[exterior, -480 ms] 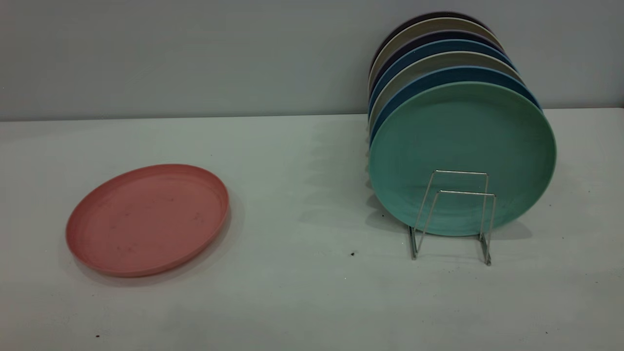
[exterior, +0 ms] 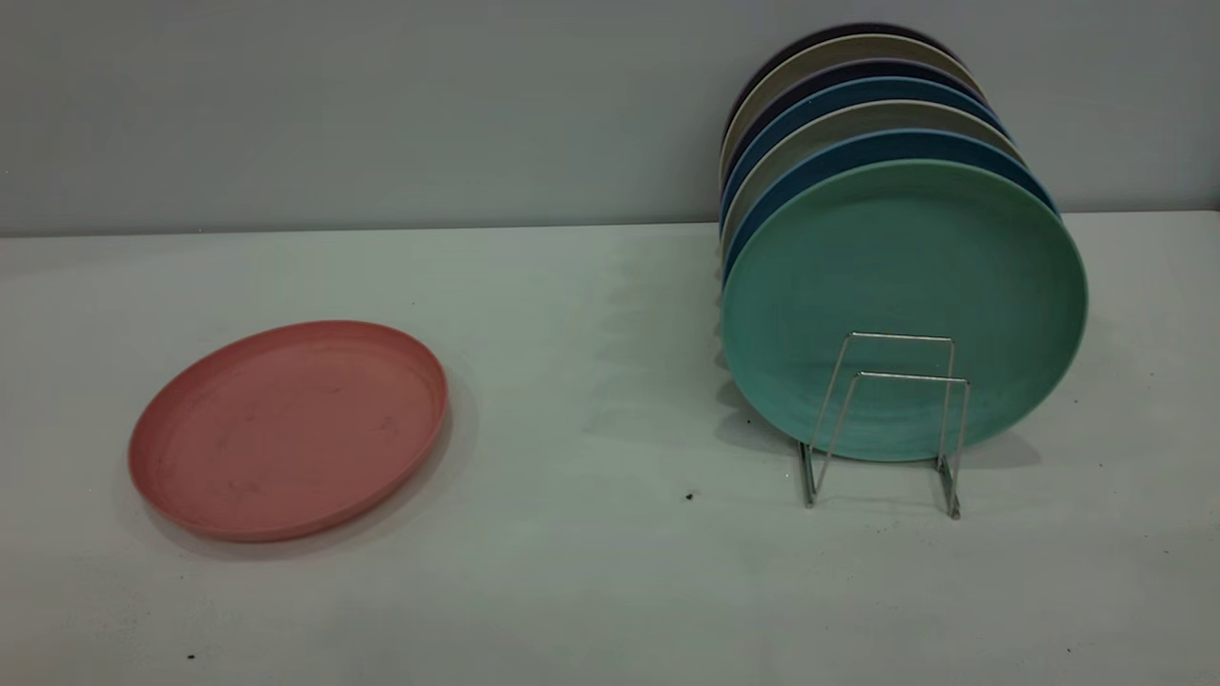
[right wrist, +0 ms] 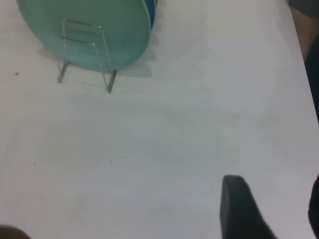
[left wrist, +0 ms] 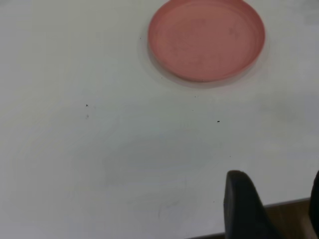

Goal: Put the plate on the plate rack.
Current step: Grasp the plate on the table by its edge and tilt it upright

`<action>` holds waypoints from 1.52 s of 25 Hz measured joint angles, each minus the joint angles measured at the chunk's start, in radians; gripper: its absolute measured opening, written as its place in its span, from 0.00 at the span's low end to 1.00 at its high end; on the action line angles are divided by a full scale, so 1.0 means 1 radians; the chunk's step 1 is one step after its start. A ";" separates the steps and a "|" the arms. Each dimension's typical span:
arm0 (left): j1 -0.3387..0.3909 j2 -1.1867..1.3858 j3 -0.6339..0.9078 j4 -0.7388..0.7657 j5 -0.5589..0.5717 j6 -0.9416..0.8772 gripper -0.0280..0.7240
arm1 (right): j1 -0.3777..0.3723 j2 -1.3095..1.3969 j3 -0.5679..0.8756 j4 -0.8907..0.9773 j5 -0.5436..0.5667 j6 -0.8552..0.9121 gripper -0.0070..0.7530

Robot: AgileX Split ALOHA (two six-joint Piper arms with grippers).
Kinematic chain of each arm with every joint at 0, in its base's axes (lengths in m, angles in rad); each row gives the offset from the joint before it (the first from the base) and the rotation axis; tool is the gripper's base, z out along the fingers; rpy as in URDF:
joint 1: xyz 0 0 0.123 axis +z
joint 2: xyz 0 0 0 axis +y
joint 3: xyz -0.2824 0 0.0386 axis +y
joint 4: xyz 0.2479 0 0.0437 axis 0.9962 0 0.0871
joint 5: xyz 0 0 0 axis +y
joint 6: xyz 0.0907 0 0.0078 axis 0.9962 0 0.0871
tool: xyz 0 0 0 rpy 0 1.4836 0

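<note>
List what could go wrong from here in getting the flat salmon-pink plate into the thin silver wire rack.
The salmon-pink plate lies flat on the white table, so its low rim may slip from a pinch.

The wire rack has open loops only in front of the upright teal-green plate; a bump there could shift the row of plates behind.

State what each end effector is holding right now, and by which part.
Nothing is held. The left end effector and right end effector are open with only table between their fingers; the pink plate lies flat, untouched.

Teal plate upright in plate rack — fronting it.
</note>
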 joint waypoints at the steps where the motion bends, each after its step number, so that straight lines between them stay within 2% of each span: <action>1: 0.000 0.000 0.000 0.000 0.000 0.000 0.52 | 0.000 0.000 0.000 0.000 0.000 0.000 0.47; 20: -0.001 0.000 0.000 0.000 0.000 0.000 0.52 | 0.000 0.000 0.000 0.000 0.000 0.000 0.47; 32: -0.087 0.000 0.000 0.000 0.000 0.002 0.52 | 0.000 0.000 0.000 0.000 0.000 0.000 0.47; 34: -0.094 0.000 0.000 0.000 0.000 -0.004 0.52 | 0.009 0.000 0.000 0.000 0.000 0.000 0.47; 38: -0.097 0.024 0.000 0.013 0.000 -0.053 0.52 | 0.087 0.000 0.000 -0.001 0.000 0.004 0.47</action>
